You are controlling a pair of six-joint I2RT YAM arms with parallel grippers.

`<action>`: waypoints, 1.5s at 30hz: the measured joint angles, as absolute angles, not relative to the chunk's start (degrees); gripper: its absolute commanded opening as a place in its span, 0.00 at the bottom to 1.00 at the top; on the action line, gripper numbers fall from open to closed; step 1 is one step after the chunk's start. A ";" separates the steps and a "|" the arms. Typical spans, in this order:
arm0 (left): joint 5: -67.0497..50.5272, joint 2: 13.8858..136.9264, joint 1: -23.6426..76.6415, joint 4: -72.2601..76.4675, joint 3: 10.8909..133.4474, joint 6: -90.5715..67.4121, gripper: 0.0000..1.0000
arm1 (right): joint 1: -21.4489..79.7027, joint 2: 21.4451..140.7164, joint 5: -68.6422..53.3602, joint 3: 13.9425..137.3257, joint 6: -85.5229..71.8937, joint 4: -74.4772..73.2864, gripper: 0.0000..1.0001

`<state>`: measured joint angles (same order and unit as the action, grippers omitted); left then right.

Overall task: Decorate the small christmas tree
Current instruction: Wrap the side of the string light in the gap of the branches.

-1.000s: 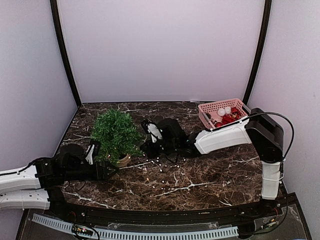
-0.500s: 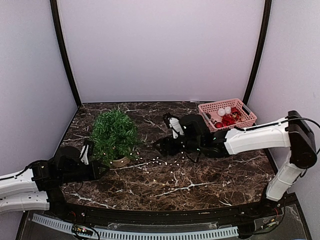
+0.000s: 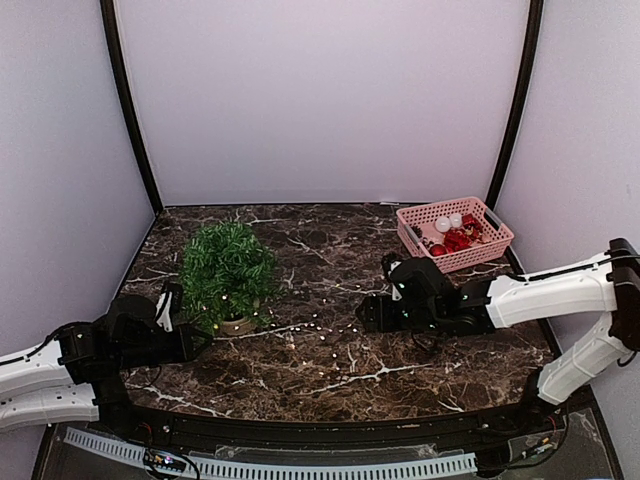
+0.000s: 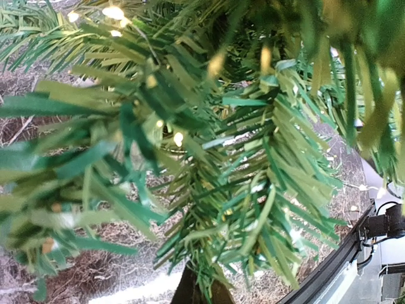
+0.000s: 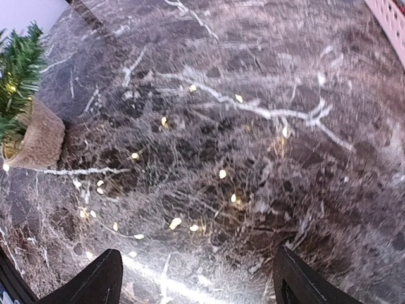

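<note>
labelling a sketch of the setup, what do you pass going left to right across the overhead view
left arm, jaws shut → christmas tree → loose string of lights → open jaws of the right arm → pink basket

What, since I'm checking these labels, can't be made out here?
Left gripper: jaws unseen; christmas tree branches fill the left wrist view.
Pink basket: contents too small in the top view; cut by the right wrist view's edge.
Light string: wire blurred in the right wrist view, only bulbs show.
</note>
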<state>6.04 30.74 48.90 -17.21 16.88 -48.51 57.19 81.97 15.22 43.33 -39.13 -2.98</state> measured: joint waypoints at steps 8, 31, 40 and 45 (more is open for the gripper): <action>6.70 30.74 48.90 -18.00 16.88 -48.36 0.00 | 57.65 89.43 13.47 42.30 -44.80 5.96 0.76; 13.32 32.34 43.27 -17.37 16.40 -36.14 0.00 | 41.47 75.99 27.38 42.94 -38.26 -0.67 0.00; 13.30 30.68 43.22 -16.45 15.92 -32.53 0.00 | 38.22 73.17 33.45 42.39 -38.85 -15.25 0.79; 13.32 30.41 43.22 -16.43 15.92 -31.66 0.00 | 39.48 69.54 29.54 42.44 -39.33 -24.29 0.83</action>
<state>13.32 30.41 43.22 -16.43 15.92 -31.66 39.48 69.54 29.54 42.44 -39.33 -24.29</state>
